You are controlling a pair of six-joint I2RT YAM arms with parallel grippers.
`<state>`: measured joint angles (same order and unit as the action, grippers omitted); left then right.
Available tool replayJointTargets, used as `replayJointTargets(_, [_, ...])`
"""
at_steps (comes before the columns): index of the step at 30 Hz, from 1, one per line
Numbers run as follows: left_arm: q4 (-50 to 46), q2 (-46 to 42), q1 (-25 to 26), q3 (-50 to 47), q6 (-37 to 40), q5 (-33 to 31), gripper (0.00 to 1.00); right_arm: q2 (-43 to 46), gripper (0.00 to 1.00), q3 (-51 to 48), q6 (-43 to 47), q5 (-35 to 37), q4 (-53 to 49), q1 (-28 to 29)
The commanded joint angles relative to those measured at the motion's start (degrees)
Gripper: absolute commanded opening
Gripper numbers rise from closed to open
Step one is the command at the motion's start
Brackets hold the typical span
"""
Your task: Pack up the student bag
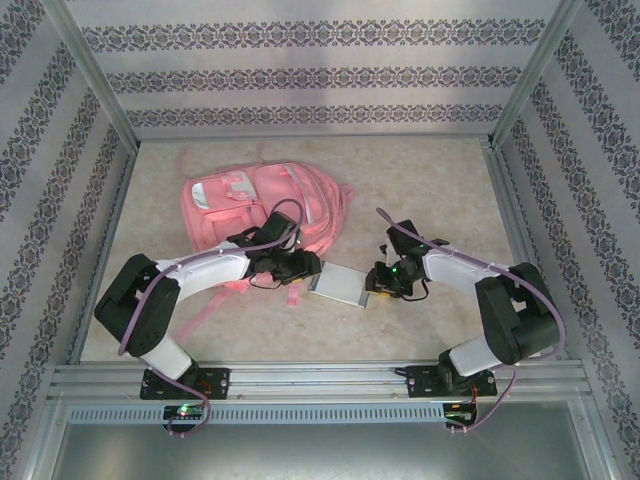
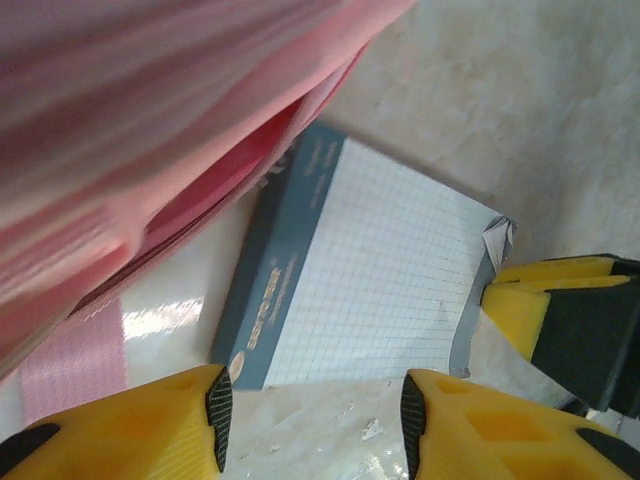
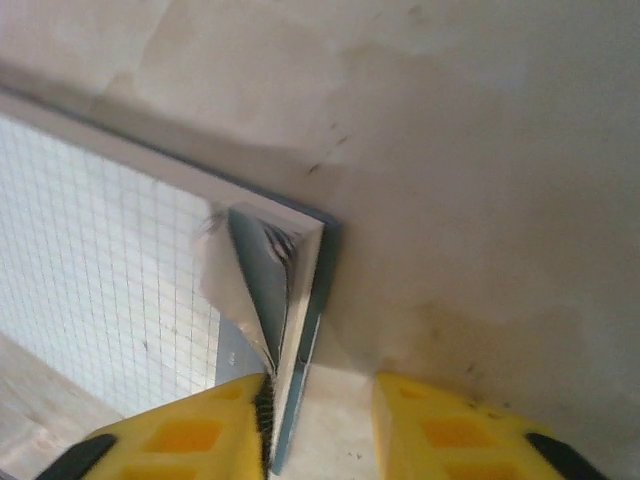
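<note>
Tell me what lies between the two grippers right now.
A grid-paper notepad lies flat between the left gripper and right gripper, in the top view.

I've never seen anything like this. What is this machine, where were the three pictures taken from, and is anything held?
Two robot arms stand at the near edge of a table. The wide picture looks down from above; the other two come from a camera on each wrist, hence the yellow fingers. On the table lie a pink backpack and a squared-paper notepad. The left hand is open beside the pad, holding nothing. The right hand has its fingers either side of the pad's curled corner, not clamped.
</note>
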<state>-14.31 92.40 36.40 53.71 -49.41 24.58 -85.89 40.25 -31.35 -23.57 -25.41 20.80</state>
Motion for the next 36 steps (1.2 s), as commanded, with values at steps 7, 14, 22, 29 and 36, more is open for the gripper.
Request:
replayJointTargets(7, [-6.8,4.6,2.2,2.7,7.7,-2.9,0.48,-3.7,0.21,1.7,-1.6,-3.5,3.8,-0.1])
replayJointTargets(14, [-8.2,7.3,2.2,3.6,9.3,-3.8,0.48,-4.5,0.18,1.8,-2.9,-5.0,5.4,0.0])
replayJointTargets(22, [-4.3,10.0,2.5,3.0,8.6,-1.1,0.48,-4.2,0.17,1.4,-4.3,-5.7,6.0,1.7])
replayJointTargets(29, [1.6,8.7,2.8,2.0,6.2,3.3,0.51,-4.8,0.17,0.9,-6.3,-6.1,7.8,4.0])
replayJointTargets(36, [7.1,-0.1,2.4,-2.6,3.1,5.3,0.46,-3.8,0.16,0.3,-6.8,-5.6,7.9,3.4])
